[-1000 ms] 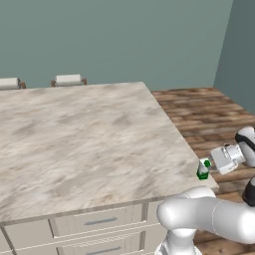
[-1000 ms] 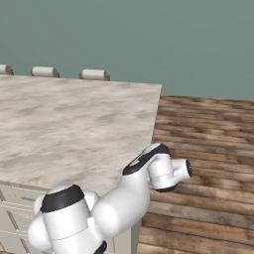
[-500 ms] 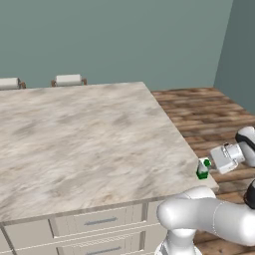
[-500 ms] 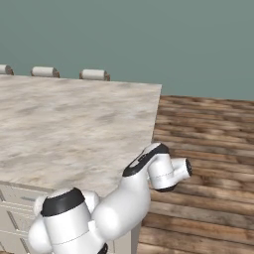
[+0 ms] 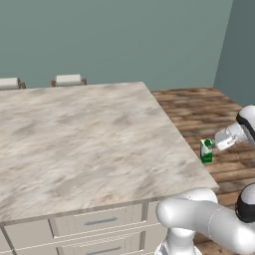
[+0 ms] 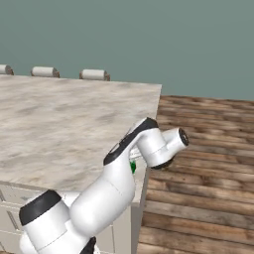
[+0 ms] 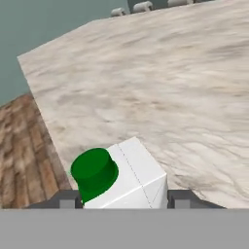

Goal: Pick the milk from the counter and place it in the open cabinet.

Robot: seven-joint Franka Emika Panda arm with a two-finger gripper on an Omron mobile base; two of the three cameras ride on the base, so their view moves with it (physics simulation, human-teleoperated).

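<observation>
The milk (image 5: pixel 206 151), a small white carton with a green base and green cap, hangs in the air just above the counter's (image 5: pixel 84 139) right front corner. My gripper (image 5: pixel 213 147) reaches it from the right and is shut on it. In the hand view the milk (image 7: pixel 127 179) sits upright between the two dark fingers (image 7: pixel 68 198), with its cap to the left. In the right base view my forearm hides most of the milk (image 6: pixel 133 167); a green sliver shows. The cabinet is out of view.
Cream drawers (image 5: pixel 99 221) with metal handles run under the counter's front edge. Chair backs (image 5: pixel 68 79) stand along its far side. A wooden floor (image 5: pixel 199 109) stretches to the right, with a teal wall behind.
The gripper has risen with the milk above the counter's corner; it was nearly still in the first half second, then moved up.
</observation>
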